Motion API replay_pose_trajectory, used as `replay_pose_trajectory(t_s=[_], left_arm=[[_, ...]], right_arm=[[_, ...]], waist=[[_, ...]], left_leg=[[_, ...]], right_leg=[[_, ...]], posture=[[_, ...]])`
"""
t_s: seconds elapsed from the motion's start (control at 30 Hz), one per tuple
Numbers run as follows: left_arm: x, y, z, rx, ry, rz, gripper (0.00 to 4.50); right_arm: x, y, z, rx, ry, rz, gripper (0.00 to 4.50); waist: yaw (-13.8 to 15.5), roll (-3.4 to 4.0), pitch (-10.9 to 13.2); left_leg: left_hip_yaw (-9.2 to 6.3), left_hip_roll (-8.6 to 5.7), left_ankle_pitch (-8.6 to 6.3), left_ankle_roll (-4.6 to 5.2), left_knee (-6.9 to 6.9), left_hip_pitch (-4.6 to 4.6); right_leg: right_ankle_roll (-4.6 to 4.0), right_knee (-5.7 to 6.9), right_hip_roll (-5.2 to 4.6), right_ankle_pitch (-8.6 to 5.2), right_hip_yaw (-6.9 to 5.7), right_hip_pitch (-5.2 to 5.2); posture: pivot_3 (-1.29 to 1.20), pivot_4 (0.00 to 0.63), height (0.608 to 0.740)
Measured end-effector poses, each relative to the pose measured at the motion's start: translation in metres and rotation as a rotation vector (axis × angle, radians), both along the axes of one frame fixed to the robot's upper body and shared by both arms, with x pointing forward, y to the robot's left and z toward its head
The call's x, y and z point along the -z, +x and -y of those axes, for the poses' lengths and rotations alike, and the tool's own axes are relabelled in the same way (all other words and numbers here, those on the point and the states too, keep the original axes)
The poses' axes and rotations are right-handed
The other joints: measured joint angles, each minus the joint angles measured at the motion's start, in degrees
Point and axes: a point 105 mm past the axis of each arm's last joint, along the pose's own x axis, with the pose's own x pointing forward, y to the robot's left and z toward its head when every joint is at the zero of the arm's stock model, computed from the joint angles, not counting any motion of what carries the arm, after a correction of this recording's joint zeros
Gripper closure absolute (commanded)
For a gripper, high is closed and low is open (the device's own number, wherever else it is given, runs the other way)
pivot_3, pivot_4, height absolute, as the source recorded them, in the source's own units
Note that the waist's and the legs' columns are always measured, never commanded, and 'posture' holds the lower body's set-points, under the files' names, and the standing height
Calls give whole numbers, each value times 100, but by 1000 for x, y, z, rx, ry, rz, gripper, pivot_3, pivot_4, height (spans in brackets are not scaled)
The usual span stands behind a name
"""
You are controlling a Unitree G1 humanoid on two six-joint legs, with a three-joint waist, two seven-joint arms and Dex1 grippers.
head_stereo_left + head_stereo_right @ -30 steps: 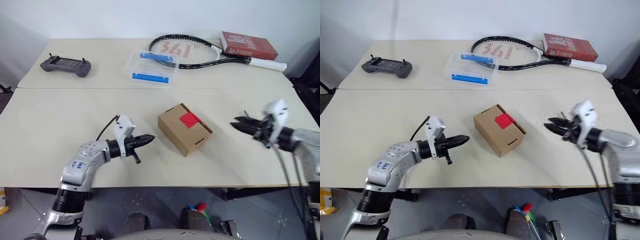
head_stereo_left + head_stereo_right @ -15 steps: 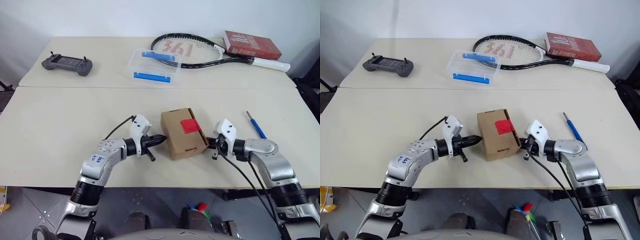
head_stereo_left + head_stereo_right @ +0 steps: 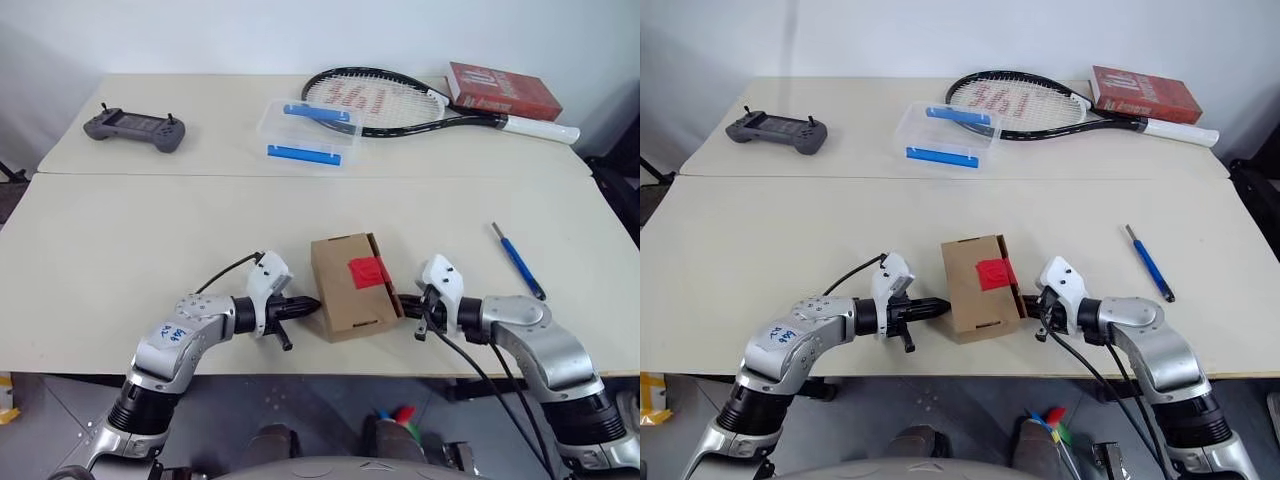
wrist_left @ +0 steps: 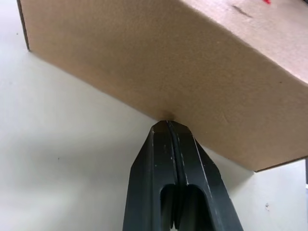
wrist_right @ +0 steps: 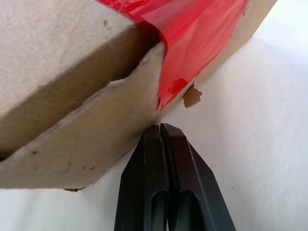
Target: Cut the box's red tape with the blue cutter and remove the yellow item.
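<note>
I've drawn the small brown cardboard box [image 3: 349,287] with its red tape patch [image 3: 367,272] toward the tabletop's near edge, pinched between my closed, empty left gripper [image 3: 309,305] and right gripper [image 3: 408,311]. The slim blue cutter [image 3: 518,260] lies untouched by the right edge.

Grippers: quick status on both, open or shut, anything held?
Left gripper: shut, holding nothing, tips against the side of the box.
Right gripper: shut, holding nothing, tips at the box flap below the red tape.

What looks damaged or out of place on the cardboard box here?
The small brown corrugated cardboard box has a flap edge bowed out beside the red tape patch, leaving a gap, and a torn scrap of cardboard under the tape's wrinkled lower edge.
</note>
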Motion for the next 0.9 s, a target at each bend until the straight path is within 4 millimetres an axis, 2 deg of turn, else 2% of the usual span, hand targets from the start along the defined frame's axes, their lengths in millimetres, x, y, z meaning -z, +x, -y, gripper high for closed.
replay_pose_trajectory(t_s=[0.07, 0.17, 0.27, 0.37, 0.47, 0.53, 0.57, 0.63, 0.73, 0.83, 0.9], left_arm=[[-1, 1, -6, -10, 17, 12, 4500], [-8, 7, -32, -51, 68, 32, 4500], [-24, 7, -54, -21, 116, 28, 4500], [-52, 8, -63, 52, 132, 37, 4500], [-88, 12, -40, 160, 78, 124, 4500], [-100, 12, -20, 228, 57, 174, 4500], [-99, 13, -11, 254, 53, 176, 4500], [-88, 17, 10, 290, 47, 159, 4500], [-70, 22, 20, 294, 79, 135, 4500], [-71, 27, 23, 279, 79, 169, 4500], [-70, 30, 28, 276, 88, 198, 4500]], right_arm=[[-6, -8, 2, -13, 29, -21, 4448], [-22, -17, 16, 10, 78, -57, 4448], [-38, -29, 28, 18, 129, -118, 3845], [-55, -38, 35, 18, 181, -178, 2814], [-76, -36, 31, 19, 264, -250, 1765], [-90, -30, 27, 28, 315, -285, 1070], [-93, -25, 25, 51, 335, -305, 754], [-93, -13, 21, 98, 354, -351, 754], [-80, -7, 16, 137, 310, -403, 754], [-67, -2, 14, 175, 251, -417, 754], [-62, 9, 13, 217, 234, -408, 754]], waist=[[1, 0, 0], [-2, 0, 0], [9, -1, 1], [16, -1, 1], [18, -2, 1], [7, -2, 1], [5, -3, 1], [-2, -3, 1], [-3, -3, 1], [-3, -3, 1], [12, -3, 1]], left_leg=[[0, 0, 0, 0, -1, -1], [1, 1, -1, 1, -1, -1], [-1, 2, -1, 1, 1, -7], [-3, 0, -3, 4, 4, -19], [-6, -2, -2, 6, 13, -30], [-5, -1, -2, 6, 10, -29], [-5, -1, -1, 5, 7, -25], [-1, -2, -1, 4, 4, -29], [4, -3, 0, 4, -2, -51], [10, -4, -1, 4, -4, -56], [12, -6, 0, 5, 0, -57]], right_leg=[[0, -1, 0, 0, -1, 0], [0, -2, 0, 0, 0, -1], [-3, -1, 0, -1, -1, -5], [-4, -4, -1, -1, -1, -12], [-4, -1, -2, -1, -1, -17], [-4, -1, -1, 0, -2, -17], [-4, 4, 0, 0, -4, -17], [-4, 3, 2, 0, -4, -23], [-4, 6, 3, 0, -4, -52], [-2, 7, 2, 0, -2, -61], [0, 6, 1, 2, -1, -61]], posture=[[0, 150, 740], [0, 150, 740], [0, 150, 740], [0, 150, 740], [0, 150, 740], [0, 150, 740], [0, 150, 740], [0, 150, 740], [0, 150, 740], [0, 150, 740], [0, 150, 740]])
